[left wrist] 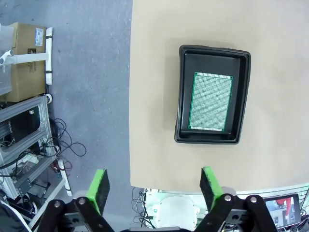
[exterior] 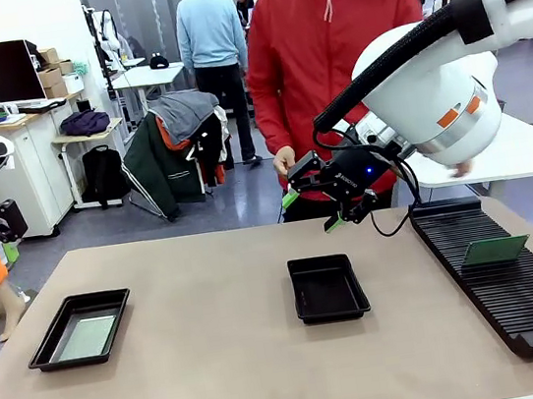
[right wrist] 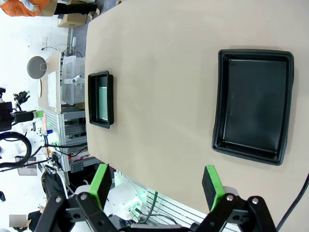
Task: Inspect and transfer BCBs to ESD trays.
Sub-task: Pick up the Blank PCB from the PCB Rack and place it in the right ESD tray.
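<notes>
The right gripper (exterior: 313, 211) hangs wide open and empty over the table's (exterior: 223, 384) near side, just in front of the bare middle tray (exterior: 328, 288). The left gripper (left wrist: 153, 191), just as open and empty, looks down on the left tray (left wrist: 244, 96), where the flat BCB (left wrist: 210, 102) lies. My guess is the propped BCB (exterior: 493, 250) goes next: it leans in the slotted rack (exterior: 521, 313) by the right edge, off to the right gripper's right, long side roughly parallel with the near edge, so the right arm's way closer.

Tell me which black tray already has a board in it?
The left tray, holding a pale green board; the middle tray is empty.
</notes>
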Tool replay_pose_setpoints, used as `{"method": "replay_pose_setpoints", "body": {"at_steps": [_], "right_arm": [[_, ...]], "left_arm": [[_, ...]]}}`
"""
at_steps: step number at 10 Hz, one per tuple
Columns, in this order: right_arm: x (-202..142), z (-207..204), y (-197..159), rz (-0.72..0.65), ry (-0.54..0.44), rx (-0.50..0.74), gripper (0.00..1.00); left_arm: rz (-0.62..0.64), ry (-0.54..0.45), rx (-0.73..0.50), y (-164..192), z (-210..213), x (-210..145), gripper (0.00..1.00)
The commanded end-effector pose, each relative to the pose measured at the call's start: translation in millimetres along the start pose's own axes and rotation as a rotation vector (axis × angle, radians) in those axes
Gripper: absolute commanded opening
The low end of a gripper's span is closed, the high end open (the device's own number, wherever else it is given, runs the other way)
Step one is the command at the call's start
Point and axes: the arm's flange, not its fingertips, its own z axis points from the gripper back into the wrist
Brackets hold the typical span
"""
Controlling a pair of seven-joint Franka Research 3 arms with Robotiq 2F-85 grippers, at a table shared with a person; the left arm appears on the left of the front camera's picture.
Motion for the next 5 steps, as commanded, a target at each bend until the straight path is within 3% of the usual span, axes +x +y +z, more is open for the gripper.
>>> {"method": "replay_pose_setpoints", "body": {"at_steps": [1, 5], "right_arm": [[0.2, -0.1, 0.9, -0.005, 0.005, -0.009, 1.00], [0.2, -0.1, 0.9, -0.005, 0.005, -0.009, 1.00]], "left_arm": [[-0.002, 0.002, 0.005, -0.9, -1.0, -1.1, 1.00], [-0.002, 0.002, 0.005, -0.9, -1.0, -1.1, 1.00]]}}
